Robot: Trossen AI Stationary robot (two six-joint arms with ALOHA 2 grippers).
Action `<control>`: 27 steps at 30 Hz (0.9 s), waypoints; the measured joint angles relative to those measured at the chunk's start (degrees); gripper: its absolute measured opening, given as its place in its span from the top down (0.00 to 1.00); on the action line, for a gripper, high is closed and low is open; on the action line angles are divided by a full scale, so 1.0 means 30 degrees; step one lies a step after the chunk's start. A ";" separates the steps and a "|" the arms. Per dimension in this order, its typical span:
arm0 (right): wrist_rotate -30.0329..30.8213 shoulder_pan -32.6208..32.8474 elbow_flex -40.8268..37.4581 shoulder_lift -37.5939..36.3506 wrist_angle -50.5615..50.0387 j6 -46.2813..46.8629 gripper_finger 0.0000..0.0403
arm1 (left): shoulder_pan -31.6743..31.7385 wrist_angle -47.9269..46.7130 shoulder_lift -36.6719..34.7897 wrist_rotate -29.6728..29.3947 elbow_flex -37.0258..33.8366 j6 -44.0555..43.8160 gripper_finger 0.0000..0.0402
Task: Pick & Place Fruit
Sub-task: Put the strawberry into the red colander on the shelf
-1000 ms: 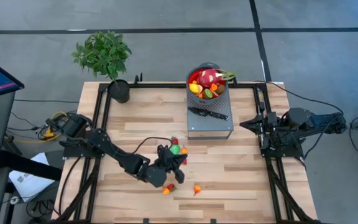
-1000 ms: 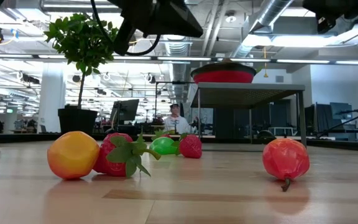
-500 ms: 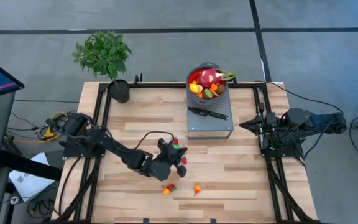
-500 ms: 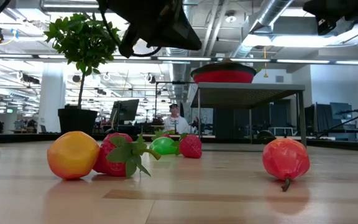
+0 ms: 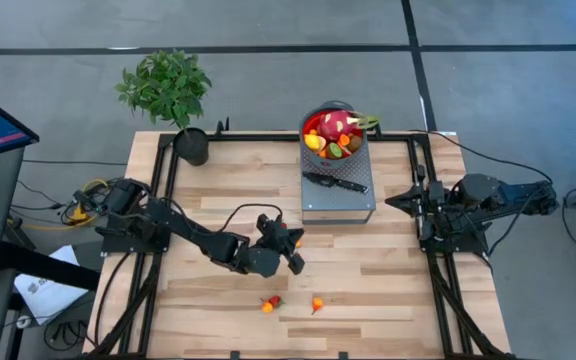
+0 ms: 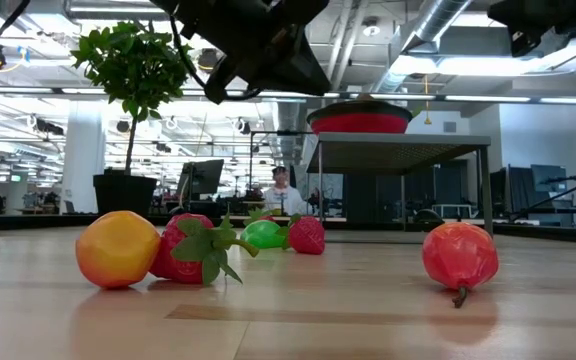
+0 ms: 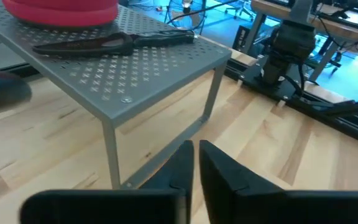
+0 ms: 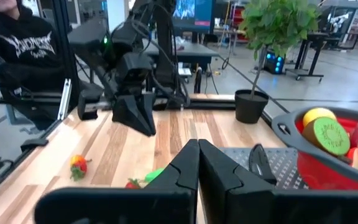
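Observation:
My left gripper (image 5: 290,245) hovers shut and holding nothing over the table's middle, pointing at the grey stand (image 5: 338,200); the left wrist view shows its fingers (image 7: 194,168) together. It hangs above the fruit in the low view (image 6: 303,75). An orange fruit (image 6: 118,250), a strawberry (image 6: 190,250), a green fruit (image 6: 263,235), a second strawberry (image 6: 306,235) and a red fruit (image 6: 460,255) lie on the wood. The red bowl (image 5: 318,112) on the stand holds a dragon fruit (image 5: 336,125) and other fruit. My right gripper (image 8: 197,165) waits shut at the table's right edge.
A black-handled knife (image 5: 336,182) lies on the stand in front of the bowl. A potted plant (image 5: 173,90) stands at the far left corner. Three loose fruits (image 5: 268,303) (image 5: 316,303) lie toward the near edge. A person sits beyond the table's left side (image 8: 17,43).
My left gripper has swung toward the far edge, over the green and red fruits, rolling slightly. It stays well above the table. The fruits have not moved.

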 joint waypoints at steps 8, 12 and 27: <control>0.0000 0.0000 -0.0002 0.0000 -0.0731 0.0153 1.00 | 0.0496 -0.0110 0.0000 0.0023 0.0000 -0.1307 0.68; 0.0000 0.0002 -0.0002 0.0000 -0.0724 0.0160 1.00 | 0.0655 -0.0689 -0.0007 0.0566 -0.0003 -0.1681 0.53; 0.0000 -0.0004 -0.0002 0.0000 -0.0731 0.0160 1.00 | 0.2044 -0.6577 -0.0007 0.5615 -0.0007 -0.8532 0.19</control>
